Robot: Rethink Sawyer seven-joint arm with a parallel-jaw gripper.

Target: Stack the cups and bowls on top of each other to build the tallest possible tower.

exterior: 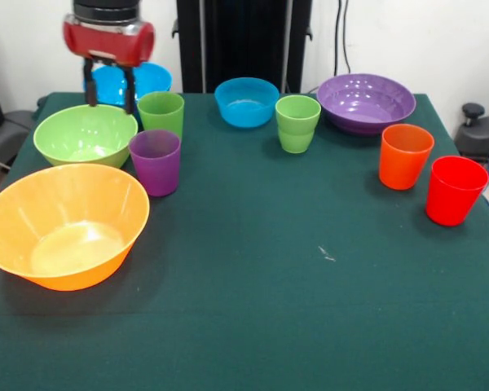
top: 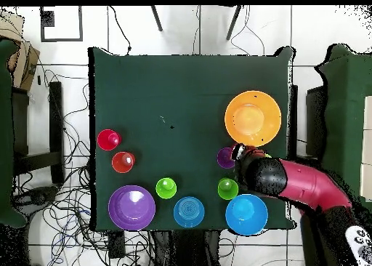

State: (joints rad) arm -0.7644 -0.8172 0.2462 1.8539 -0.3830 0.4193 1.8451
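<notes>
Dark green cloth covers the tabletop (exterior: 253, 269) in the front view, and every piece is seen standing apart on it; no tower has been started. The big orange bowl (exterior: 63, 224) sits nearest the camera, with the green bowl (exterior: 85, 134) behind it and the purple cup (exterior: 156, 161) just beside both. A green cup (exterior: 161, 112) stands behind the purple one, and the large blue bowl (exterior: 130, 83) is partly hidden by the arm. Further along are the smaller blue bowl (exterior: 246, 101), a second green cup (exterior: 297, 123), the purple bowl (exterior: 365, 102), the orange cup (exterior: 405, 155) and the red cup (exterior: 455, 190). The claw (exterior: 108, 93) is held above the green bowl's near rim, its two fingers parted and nothing gripped.

From overhead, the green bowl is almost wholly covered by the arm, and the claw cannot be made out. The orange bowl (top: 252, 118) and purple cup (top: 226, 158) lie close by.

A descent here could be judged risky: the thin, glossy rim might slip from a pinch, or the bowl could be tipped against the neighbouring cups, which stand very near.
</notes>
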